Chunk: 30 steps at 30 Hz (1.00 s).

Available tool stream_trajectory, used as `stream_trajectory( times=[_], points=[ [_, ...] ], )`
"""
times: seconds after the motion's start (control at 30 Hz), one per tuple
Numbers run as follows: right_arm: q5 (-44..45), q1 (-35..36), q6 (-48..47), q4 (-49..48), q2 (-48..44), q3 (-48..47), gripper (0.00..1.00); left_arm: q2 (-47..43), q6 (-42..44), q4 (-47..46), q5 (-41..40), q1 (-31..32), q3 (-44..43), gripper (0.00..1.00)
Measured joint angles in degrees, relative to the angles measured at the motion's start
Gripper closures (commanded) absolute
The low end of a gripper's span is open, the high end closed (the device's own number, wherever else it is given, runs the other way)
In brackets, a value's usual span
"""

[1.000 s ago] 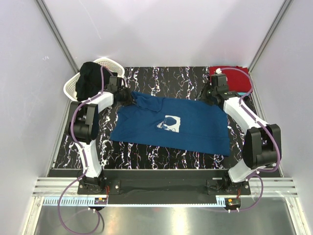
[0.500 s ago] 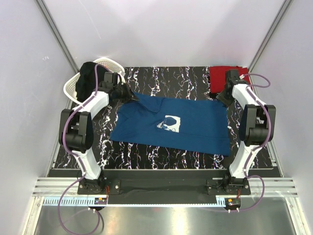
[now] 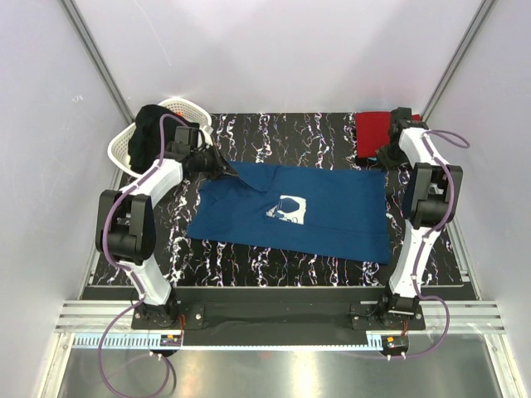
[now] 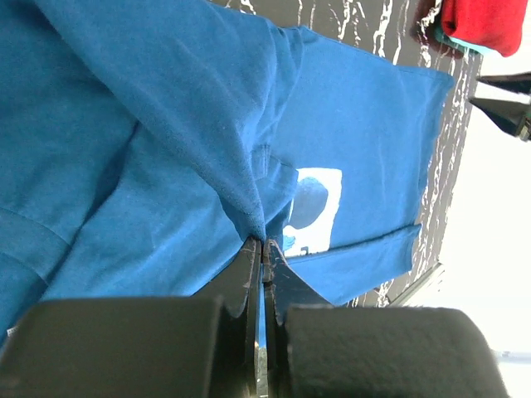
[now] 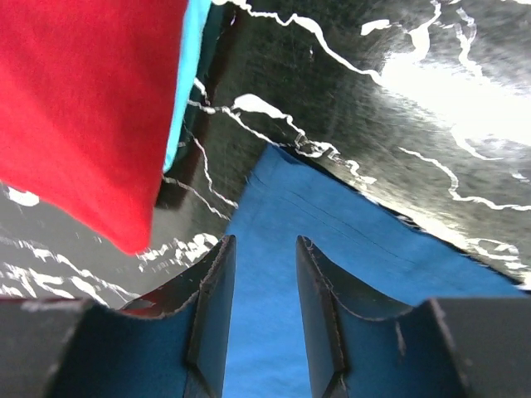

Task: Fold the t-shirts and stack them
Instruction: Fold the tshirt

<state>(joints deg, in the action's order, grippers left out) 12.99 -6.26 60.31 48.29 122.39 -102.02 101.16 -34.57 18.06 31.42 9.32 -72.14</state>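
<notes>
The navy blue t-shirt [image 3: 315, 215] lies spread print-up on the marbled table, its white chest print [image 3: 289, 209] showing. My left gripper [image 3: 224, 169] is shut on a raised fold of the shirt [image 4: 166, 124] at its far left corner, as the left wrist view [image 4: 264, 242] shows. My right gripper [image 3: 384, 157] is open and empty, its jaws just above the shirt's far right corner [image 5: 332, 240]. The red t-shirt [image 3: 375, 128] lies folded at the far right over a turquoise one, of which only an edge [image 5: 187, 75] shows.
A white lattice basket [image 3: 123, 146] with a dark cloth [image 3: 153, 124] in it stands at the far left, behind my left arm. White walls close in the table on three sides. The red shirt [image 5: 83, 99] lies close to my right gripper's left jaw.
My right gripper has swung right and back along the shirt's far edge to its far right corner. My left gripper has drawn its corner slightly left, and the far edge lies straighter.
</notes>
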Motion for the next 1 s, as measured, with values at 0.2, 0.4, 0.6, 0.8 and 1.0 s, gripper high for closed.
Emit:
stream_trajectory(
  times=[0.2,0.4,0.6,0.8,1.0],
  points=[
    [-0.04,0.04,6.78,4.66,6.05,-5.64,0.62,-0.61,0.02,0.02,0.48,0.0,0.55,1.0],
    [0.07,0.02,10.67,7.52,8.35,-7.52,0.61,-0.61,0.04,0.09,0.59,0.0,0.57,1.0],
    [0.09,-0.11,11.98,8.33,10.78,-11.21,0.62,-0.61,0.04,0.09,1.03,0.0,0.55,1.0],
    [0.98,-0.35,13.0,9.25,12.72,-12.55,0.62,-0.61,0.2,0.07,1.2,0.0,0.57,1.0],
    [2.49,-0.83,13.51,10.75,13.84,-14.67,0.63,-0.61,0.28,0.04,1.2,0.0,0.7,1.0]
  ],
)
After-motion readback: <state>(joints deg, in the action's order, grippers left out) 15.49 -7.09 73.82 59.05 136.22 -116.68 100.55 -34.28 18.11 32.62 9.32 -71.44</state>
